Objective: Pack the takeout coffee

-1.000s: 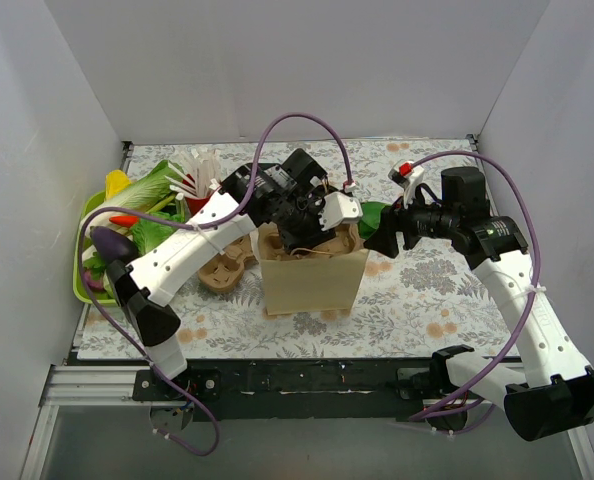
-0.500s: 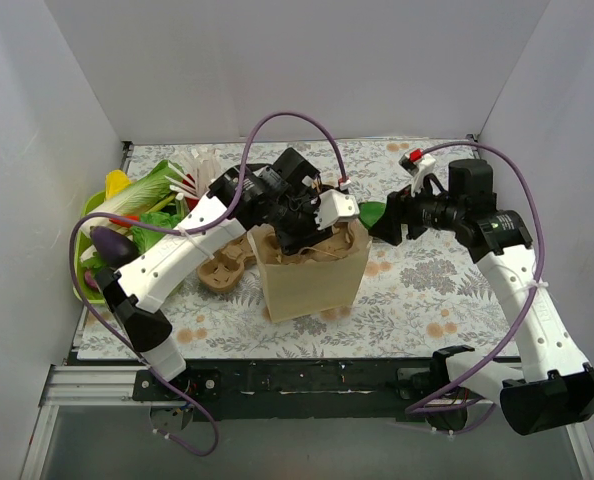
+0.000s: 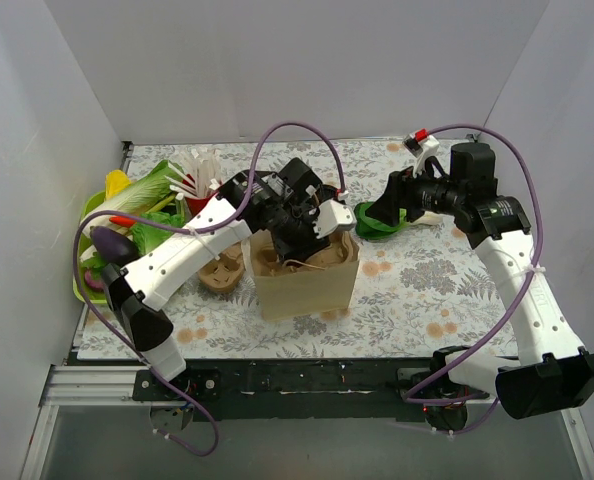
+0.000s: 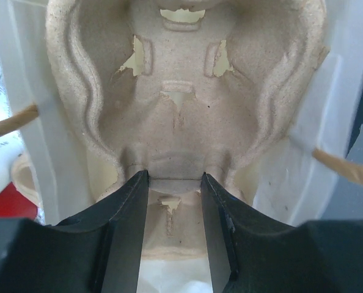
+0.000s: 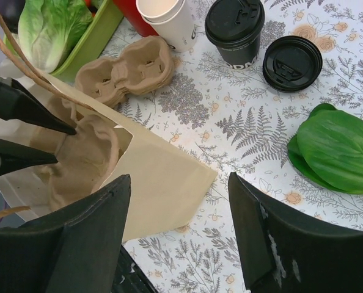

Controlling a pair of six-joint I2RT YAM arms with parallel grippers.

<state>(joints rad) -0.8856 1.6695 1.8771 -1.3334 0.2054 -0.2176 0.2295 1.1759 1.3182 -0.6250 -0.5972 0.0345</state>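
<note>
My left gripper point(image 4: 174, 177) is closed partway on the pulp cup carrier point(image 4: 181, 79), both fingers pressed against a narrow ridge at its middle. Both wrist views show that grip. From above, the same gripper sits in the mouth of the paper bag point(image 3: 307, 290) at the centre of the frame, and the carrier shows there only as a tan shape beneath it.

My right gripper point(image 5: 178, 183) hangs wide open with nothing between its fingers, over the bag's corner and the fern-patterned table point(image 5: 242, 122). Its camera shows what my left arm hides in the overhead view: the takeout coffee point(image 5: 233, 30) stands upright at the top centre of the frame, black lid on, outside the bag. Just to its right lies a loose black lid point(image 5: 291, 63). To its left is a lidless cream cup point(image 5: 169, 18) beside a red cup point(image 5: 131, 15), and below those a second carrier point(image 5: 129, 67) lies on the table. A green leaf point(image 5: 340, 149) lies at the right edge.
</note>
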